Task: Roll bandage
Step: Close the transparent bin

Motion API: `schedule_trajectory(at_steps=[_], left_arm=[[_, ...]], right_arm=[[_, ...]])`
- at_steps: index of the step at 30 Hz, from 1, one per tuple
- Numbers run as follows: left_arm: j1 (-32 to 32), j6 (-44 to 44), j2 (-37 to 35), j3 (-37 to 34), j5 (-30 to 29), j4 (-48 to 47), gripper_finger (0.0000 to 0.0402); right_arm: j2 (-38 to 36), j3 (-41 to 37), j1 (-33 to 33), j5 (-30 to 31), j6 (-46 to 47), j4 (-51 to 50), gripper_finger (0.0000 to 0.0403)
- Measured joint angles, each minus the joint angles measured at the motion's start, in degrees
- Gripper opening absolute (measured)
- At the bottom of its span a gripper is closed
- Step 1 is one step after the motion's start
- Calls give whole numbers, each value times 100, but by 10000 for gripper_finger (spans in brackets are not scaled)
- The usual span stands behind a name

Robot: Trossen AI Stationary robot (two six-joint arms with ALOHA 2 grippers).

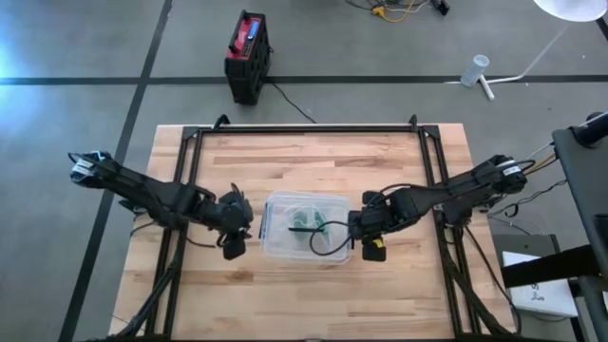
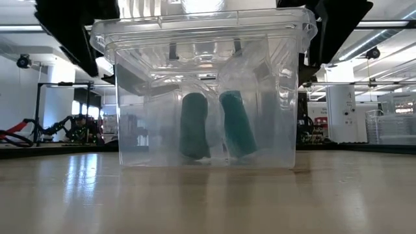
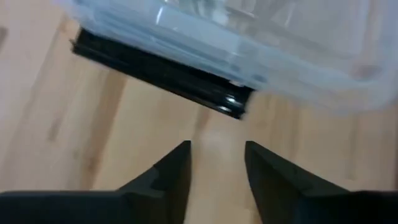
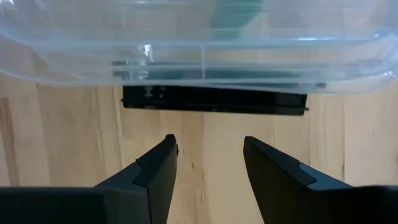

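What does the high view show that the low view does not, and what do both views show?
Only the high view shows a red and black case on the floor. Only the low view shows two green bandage rolls standing side by side inside the clear box, and the room behind. Both show the box on the wooden table with green bandage in it, and the left gripper and the right gripper at opposite ends of the box, which are both open and holding nothing.
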Motion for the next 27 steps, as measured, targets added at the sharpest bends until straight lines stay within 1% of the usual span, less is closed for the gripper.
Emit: schedule_trajectory(at_steps=[6, 9, 11, 14, 23, 25, 27], left_arm=[[607, 1167, 142, 228, 48, 490, 191], [1036, 1561, 300, 359, 358, 525, 204], [1273, 1783, 395, 440, 494, 545, 208], [1451, 2063, 481, 578, 577, 505, 206], [1594, 2524, 649, 1136, 609, 577, 194], [1647, 2581, 692, 1318, 609, 381, 194], [1659, 2583, 701, 1541, 607, -80, 197]], right_arm=[[9, 97, -47, 12, -23, 40, 179], [11, 173, -95, 23, -29, 39, 179], [11, 219, -130, 42, -19, 72, 179], [13, 258, -168, 39, -9, 76, 179], [13, 391, -319, 25, -31, 142, 179], [13, 391, -375, 23, -21, 38, 179], [13, 391, -400, 26, -10, -195, 179]])
